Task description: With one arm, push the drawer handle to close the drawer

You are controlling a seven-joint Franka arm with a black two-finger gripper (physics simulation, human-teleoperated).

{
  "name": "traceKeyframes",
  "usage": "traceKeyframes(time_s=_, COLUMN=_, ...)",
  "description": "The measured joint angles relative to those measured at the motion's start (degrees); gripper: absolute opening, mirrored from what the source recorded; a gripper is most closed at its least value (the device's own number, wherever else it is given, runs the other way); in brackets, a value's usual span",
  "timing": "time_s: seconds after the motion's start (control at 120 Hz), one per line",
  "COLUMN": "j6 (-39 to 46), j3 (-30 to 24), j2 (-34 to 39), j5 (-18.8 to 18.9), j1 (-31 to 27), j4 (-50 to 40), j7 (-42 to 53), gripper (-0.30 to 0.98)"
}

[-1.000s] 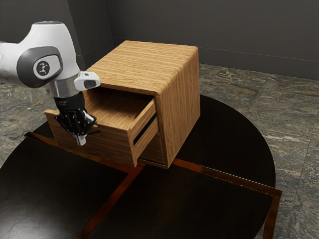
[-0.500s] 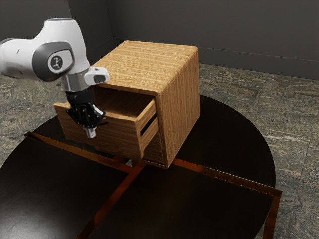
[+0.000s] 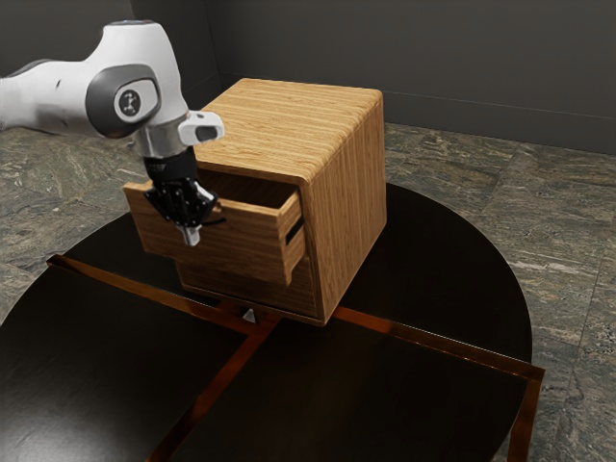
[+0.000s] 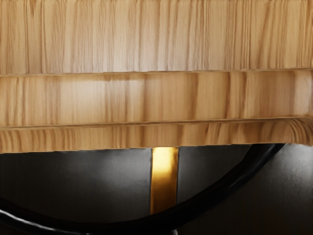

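Note:
The gripper [image 3: 192, 237] is at the front of the partly open upper drawer [image 3: 252, 241], fingertips together and pointing down. The wooden cabinet [image 3: 345, 202] stands behind it, its drawer still sticking out with one side panel exposed. A thin dark piece of the handle [image 3: 218, 222] shows beside the gripper, the rest hidden behind it. In the wrist view the black curved handle [image 4: 215, 190] bows out from the light wood [image 4: 146, 98]. Whether the fingers touch the handle is unclear.
The cabinet rests on a round dark table [image 3: 433, 279] with reddish-brown strips [image 3: 423, 337] across it. In the wrist view a golden strip [image 4: 165, 178] runs beneath the handle. Stone floor [image 3: 558, 212] and a dark wall [image 3: 462, 58] lie beyond.
The drawer has slid farther into the cabinet, and its opening is smaller. My gripper has moved with it, toward the cabinet and the exterior view's right.

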State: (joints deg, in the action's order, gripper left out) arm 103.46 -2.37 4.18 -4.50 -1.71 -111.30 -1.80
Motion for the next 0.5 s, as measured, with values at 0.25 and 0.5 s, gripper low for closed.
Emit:
traceKeyframes(time_s=0.25, j6=0.0, j3=0.4, j2=-3.6, j5=0.0, j1=0.0, j4=4.0, j7=0.3, gripper=-0.10)
traceKeyframes(time_s=0.5, j6=0.0, j3=0.4, j2=-7.4, j5=0.0, j1=-0.4, j4=8.4, j7=0.6, gripper=-0.10)
